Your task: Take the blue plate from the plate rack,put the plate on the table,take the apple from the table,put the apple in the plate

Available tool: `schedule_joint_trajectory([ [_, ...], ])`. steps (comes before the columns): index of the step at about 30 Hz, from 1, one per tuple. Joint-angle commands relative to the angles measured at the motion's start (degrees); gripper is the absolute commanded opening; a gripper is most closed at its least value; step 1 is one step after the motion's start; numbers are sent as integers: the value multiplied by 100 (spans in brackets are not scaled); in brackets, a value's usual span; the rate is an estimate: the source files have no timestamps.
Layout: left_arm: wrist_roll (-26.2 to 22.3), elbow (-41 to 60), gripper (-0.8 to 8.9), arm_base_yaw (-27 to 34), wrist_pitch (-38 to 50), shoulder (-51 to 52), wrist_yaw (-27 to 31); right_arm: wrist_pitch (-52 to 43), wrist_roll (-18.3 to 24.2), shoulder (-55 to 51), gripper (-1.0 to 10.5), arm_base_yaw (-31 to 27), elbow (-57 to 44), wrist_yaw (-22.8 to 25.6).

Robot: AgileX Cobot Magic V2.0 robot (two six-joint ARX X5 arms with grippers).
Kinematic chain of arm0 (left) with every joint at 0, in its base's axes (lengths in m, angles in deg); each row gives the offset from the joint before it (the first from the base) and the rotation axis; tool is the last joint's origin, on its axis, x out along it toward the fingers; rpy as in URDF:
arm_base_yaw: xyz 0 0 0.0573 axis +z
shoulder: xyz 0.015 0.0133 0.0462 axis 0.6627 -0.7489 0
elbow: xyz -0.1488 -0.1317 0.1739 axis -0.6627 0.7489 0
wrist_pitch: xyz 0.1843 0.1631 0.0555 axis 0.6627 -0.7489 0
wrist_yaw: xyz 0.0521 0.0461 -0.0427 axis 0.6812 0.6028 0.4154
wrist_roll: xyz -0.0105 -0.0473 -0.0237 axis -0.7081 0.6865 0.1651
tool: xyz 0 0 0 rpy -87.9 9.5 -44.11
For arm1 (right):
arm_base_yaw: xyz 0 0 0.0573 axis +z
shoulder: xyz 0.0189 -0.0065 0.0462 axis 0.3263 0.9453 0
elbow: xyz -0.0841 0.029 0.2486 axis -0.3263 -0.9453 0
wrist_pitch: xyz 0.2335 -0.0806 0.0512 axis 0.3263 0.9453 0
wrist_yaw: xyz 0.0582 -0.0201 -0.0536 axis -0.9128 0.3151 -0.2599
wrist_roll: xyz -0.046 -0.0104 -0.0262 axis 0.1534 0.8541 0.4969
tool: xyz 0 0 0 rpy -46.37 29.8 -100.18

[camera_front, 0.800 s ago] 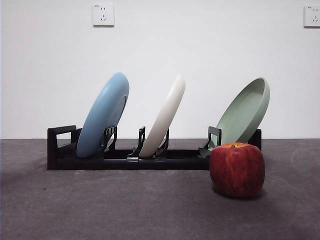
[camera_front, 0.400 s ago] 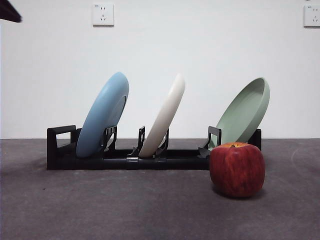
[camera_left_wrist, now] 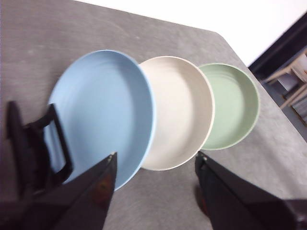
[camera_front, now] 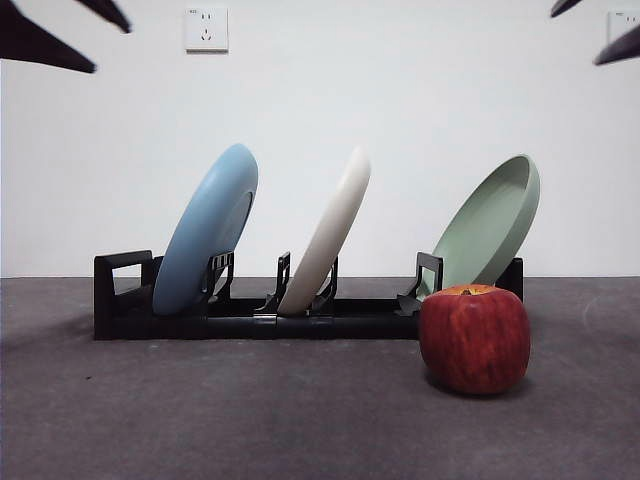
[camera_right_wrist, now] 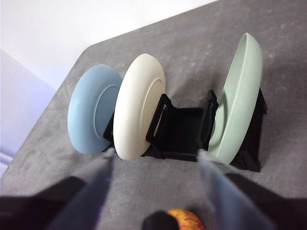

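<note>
The blue plate (camera_front: 205,230) leans in the left slot of the black plate rack (camera_front: 250,322). It also shows in the left wrist view (camera_left_wrist: 100,110) and the right wrist view (camera_right_wrist: 91,111). The red apple (camera_front: 474,338) stands on the table (camera_front: 250,420) in front of the rack's right end, and its top shows in the right wrist view (camera_right_wrist: 185,219). My left gripper (camera_left_wrist: 156,158) is open and empty, high above the blue plate's end of the rack, at the front view's top left corner (camera_front: 110,48). My right gripper (camera_right_wrist: 156,153) is open and empty, high above the apple, at the top right corner (camera_front: 575,40).
A cream-white plate (camera_front: 326,235) leans in the rack's middle slot and a pale green plate (camera_front: 490,225) in its right slot. The rack's looped end (camera_left_wrist: 33,148) is beside the blue plate. The table's edge (camera_left_wrist: 268,81) lies beyond the green plate.
Both arms have moved into the front view's top corners. The left one showed first and now reaches further in. The plates, rack and apple have not moved.
</note>
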State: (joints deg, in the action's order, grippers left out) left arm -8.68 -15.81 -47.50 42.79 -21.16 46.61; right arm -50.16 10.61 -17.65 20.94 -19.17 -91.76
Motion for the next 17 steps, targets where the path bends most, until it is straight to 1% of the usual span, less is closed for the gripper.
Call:
schedule_joint_trajectory([
  [1, -90, -358, 292, -216, 48, -402, 162, -24, 63, 17, 382, 15, 33, -33],
  [8, -387, -1355, 292, -745, -273, -1602, 883, -22, 63, 15, 382, 15, 35, -31],
  [12, -433, -1797, 292, -999, -332, -2269, 1193, -22, 66, 15, 382, 15, 35, -31],
  [17, -446, -2072, 292, -1209, -286, -2809, 1523, -20, 63, 15, 382, 15, 35, -31],
])
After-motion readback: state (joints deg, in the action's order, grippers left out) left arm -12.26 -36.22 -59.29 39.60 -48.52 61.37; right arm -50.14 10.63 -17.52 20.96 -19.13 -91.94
